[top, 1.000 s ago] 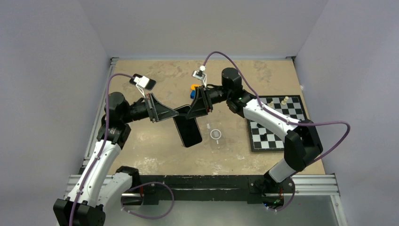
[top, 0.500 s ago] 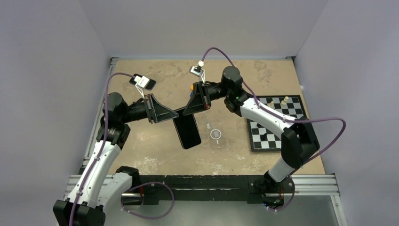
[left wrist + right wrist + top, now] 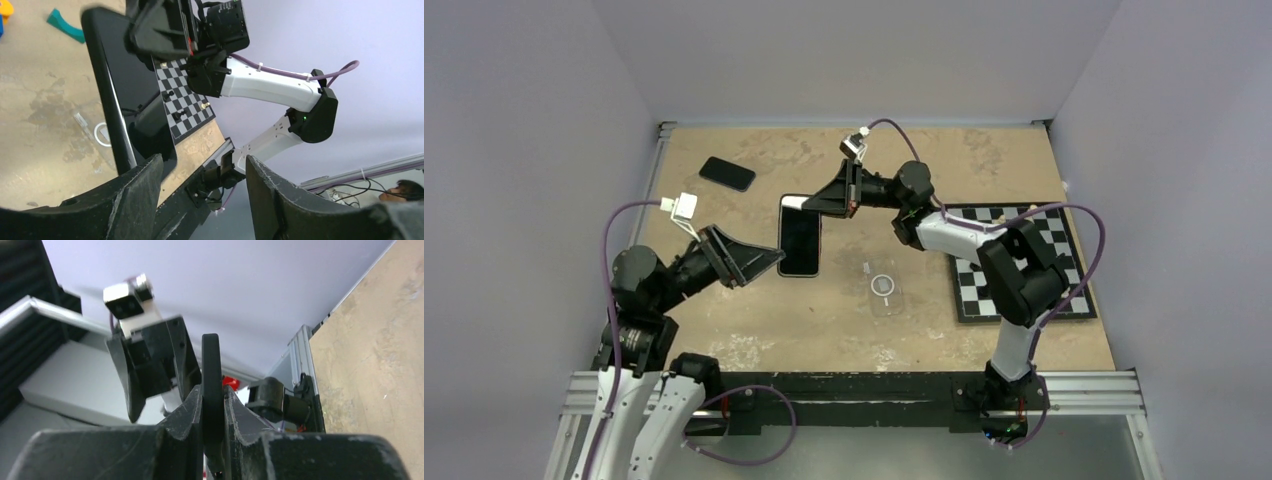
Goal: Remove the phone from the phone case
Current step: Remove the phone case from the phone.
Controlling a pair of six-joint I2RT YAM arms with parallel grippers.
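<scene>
A black phone [image 3: 800, 240] hangs above the table, held by its far end in my right gripper [image 3: 810, 207], which is shut on it. In the right wrist view the phone [image 3: 211, 365] stands edge-on between the fingers of the right gripper [image 3: 213, 399]. My left gripper [image 3: 770, 262] stands open just left of the phone's near end, with nothing between its fingers. In the left wrist view the phone [image 3: 114, 95] passes beside one finger of the open left gripper [image 3: 200, 192]. A clear phone case [image 3: 884, 288] with a white ring lies flat on the table to the right.
A second dark phone [image 3: 727, 173] lies at the far left of the table. A chessboard [image 3: 1014, 262] with a few pieces is on the right. A teal piece [image 3: 65, 26] and an orange-and-blue toy [image 3: 5, 10] lie beyond the phone.
My left gripper opened, let go of the phone and drew back toward the near left. My right gripper shut on the phone's far end and swung it to the left and farther away.
</scene>
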